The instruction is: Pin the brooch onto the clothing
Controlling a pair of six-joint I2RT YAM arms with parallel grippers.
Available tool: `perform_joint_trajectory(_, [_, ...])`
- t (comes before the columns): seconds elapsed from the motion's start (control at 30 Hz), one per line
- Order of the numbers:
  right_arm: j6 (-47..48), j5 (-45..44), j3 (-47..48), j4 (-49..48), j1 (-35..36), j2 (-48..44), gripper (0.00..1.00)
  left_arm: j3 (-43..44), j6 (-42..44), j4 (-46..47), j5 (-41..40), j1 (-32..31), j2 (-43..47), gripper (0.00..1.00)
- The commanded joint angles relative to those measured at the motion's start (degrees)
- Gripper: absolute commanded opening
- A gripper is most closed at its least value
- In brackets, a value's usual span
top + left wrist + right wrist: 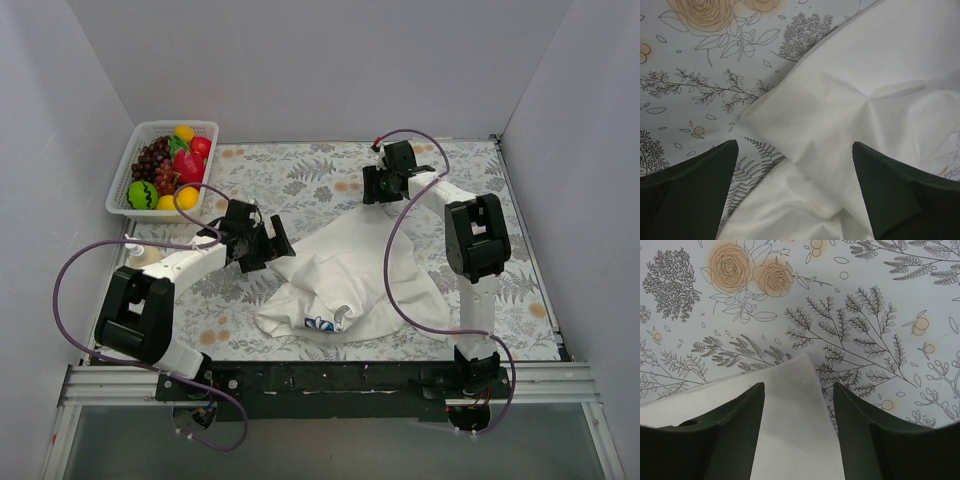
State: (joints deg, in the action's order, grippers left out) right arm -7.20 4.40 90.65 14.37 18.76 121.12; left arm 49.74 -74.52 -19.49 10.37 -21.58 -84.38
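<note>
The white T-shirt (350, 270) lies crumpled mid-table, its blue-and-white flower print (325, 321) near the front edge. The brooch shows in no view. My left gripper (278, 240) is open at the shirt's left edge. In the left wrist view its jaws (795, 145) stand wide apart above folded white cloth (865, 90) and hold nothing. My right gripper (375, 190) is open at the shirt's far corner. In the right wrist view its jaws (798, 387) stand on either side of that pointed cloth corner (790, 430), not closed on it.
A white basket (113, 195) of toy fruit stands at the back left. A floral tablecloth (300, 170) covers the table. A small pale object (140, 256) lies beside the left arm. Grey walls enclose the table on three sides.
</note>
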Motion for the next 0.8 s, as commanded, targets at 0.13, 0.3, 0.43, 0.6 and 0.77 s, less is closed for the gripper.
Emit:
perform_joint_trajectory(0.13, [0.08, 0.78, 4.97, 2.85, -0.13, 4.91, 0.57, -2.19, -1.95, 1.73, 4.83, 2.95, -1.23, 0.97])
perform_joint_trajectory(0.3, [-0.88, 0.25, 5.76, 3.74, -0.13, 7.55, 0.49, -1.84, -1.77, 1.82, 4.40, 3.21, -1.58, 0.96])
perform_joint_trajectory(0.43, [-0.71, 1.48, 6.29, 4.08, -0.13, 8.78, 0.04, -1.66, -1.86, 1.73, 3.34, 3.30, -2.63, 0.96])
perform_joint_trajectory(0.6, [-0.97, 1.92, 1.40, 0.42, -0.74, 2.03, 0.01, -1.57, -1.94, 2.52, 2.72, 3.30, -4.48, 0.96])
perform_joint_trajectory(0.77, [-5.45, 6.22, -7.67, -7.77, -4.78, -11.59, 0.01, -0.87, -1.51, 2.96, 1.23, 3.22, -6.32, 0.95])
